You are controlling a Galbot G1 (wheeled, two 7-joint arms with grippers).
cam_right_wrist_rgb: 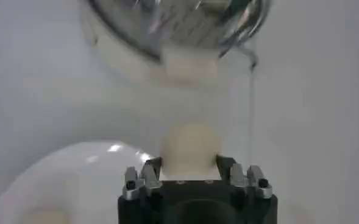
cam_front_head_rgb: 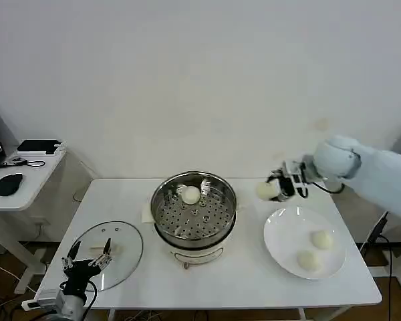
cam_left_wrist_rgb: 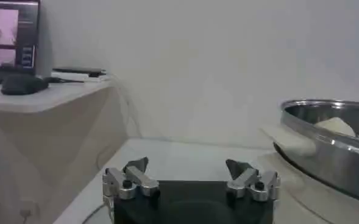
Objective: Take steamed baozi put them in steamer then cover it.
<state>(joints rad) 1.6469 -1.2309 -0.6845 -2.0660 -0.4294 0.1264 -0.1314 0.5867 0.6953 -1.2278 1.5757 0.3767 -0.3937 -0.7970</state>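
Right gripper [cam_front_head_rgb: 275, 189] is carrying a bun [cam_front_head_rgb: 266, 190] in the air, between the steamer [cam_front_head_rgb: 194, 207] and the plate [cam_front_head_rgb: 281, 251].

Its fingers are pinching that bun, hiding its sides. One bun [cam_front_head_rgb: 190, 194] is lying far inside the steamer; two buns [cam_front_head_rgb: 315, 250] are sitting on the plate's right. Left gripper [cam_front_head_rgb: 88, 257], fingers spread, is hovering over the lid [cam_front_head_rgb: 123, 253] at near left, one finger crossing its handle.

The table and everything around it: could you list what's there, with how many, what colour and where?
steamed baozi: four, cream-white; one in steamer, two on plate, one in right gripper
steamer: one, shiny steel, table centre
cover: one, clear glass, table's left
plate: one, white, table's right
table: one, white
side desk: one, white, far left, holding a black mouse
left gripper: black, open above cover
right gripper: black, between steamer and plate
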